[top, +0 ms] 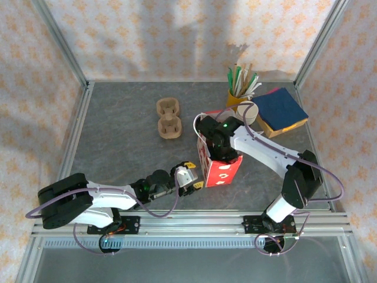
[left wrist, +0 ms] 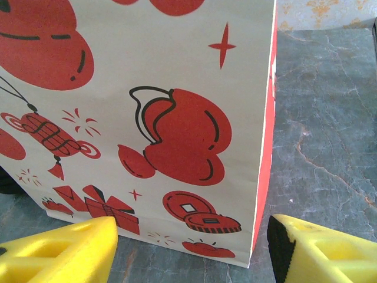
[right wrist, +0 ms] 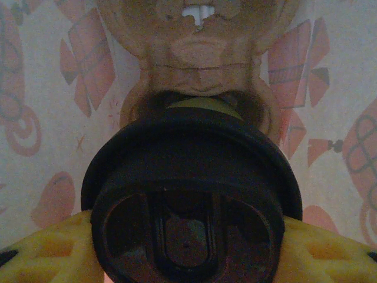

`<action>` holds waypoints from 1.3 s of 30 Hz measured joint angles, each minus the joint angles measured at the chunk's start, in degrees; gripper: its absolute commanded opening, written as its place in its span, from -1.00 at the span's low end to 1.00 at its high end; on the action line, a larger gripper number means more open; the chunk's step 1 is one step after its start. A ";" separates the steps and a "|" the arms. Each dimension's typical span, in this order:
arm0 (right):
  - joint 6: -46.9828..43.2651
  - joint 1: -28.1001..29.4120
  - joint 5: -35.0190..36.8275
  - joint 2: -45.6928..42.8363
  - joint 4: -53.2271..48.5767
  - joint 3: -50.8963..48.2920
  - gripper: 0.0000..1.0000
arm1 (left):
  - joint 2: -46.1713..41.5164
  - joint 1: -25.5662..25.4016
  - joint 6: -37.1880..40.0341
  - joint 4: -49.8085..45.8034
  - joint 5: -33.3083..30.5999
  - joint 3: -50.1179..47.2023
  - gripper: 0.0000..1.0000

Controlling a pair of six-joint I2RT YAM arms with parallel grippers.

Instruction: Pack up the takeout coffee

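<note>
The takeout coffee (right wrist: 188,206), seen from above as a round black lid, sits between the yellow fingers (right wrist: 47,247) of my right gripper (right wrist: 188,250), which is shut on it. It hangs inside the paper bag (top: 221,168), whose printed inner walls surround it, just above a brown pulp carrier (right wrist: 197,53) on the bag's floor. My right wrist (top: 217,131) dips into the bag's open top. At the bag's near left corner, held well above the table, my left gripper (left wrist: 191,250) stands open; the bag's white face with red prints (left wrist: 177,135) lies just beyond its fingertips.
A second brown pulp carrier (top: 168,118) lies on the table behind and left of the bag. A yellow cup of stir sticks (top: 238,94) and a blue and yellow stack (top: 281,111) stand at the back right. Metal frame posts edge the table.
</note>
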 measured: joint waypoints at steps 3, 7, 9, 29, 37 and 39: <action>-0.02 -0.15 -0.15 0.02 0.00 0.00 0.15 | 0.00 0.00 0.00 0.00 0.00 0.00 0.43; -0.28 -0.26 -0.26 0.11 0.00 0.00 0.15 | 0.00 0.00 0.00 0.00 0.00 0.00 0.43; -0.44 -0.35 -0.39 0.24 -0.04 0.13 0.15 | 0.00 0.00 0.00 0.00 0.00 0.00 0.43; -0.92 -0.72 -0.83 0.74 -0.52 0.72 0.15 | 0.00 0.00 0.02 0.00 0.00 0.00 0.43; -1.09 -0.74 -0.83 0.70 -0.61 0.83 0.18 | 0.00 0.00 0.02 -0.09 0.00 0.00 0.43; -1.09 -0.74 -0.83 0.70 -0.66 0.85 0.24 | 0.00 0.00 0.02 -0.15 0.00 0.00 0.43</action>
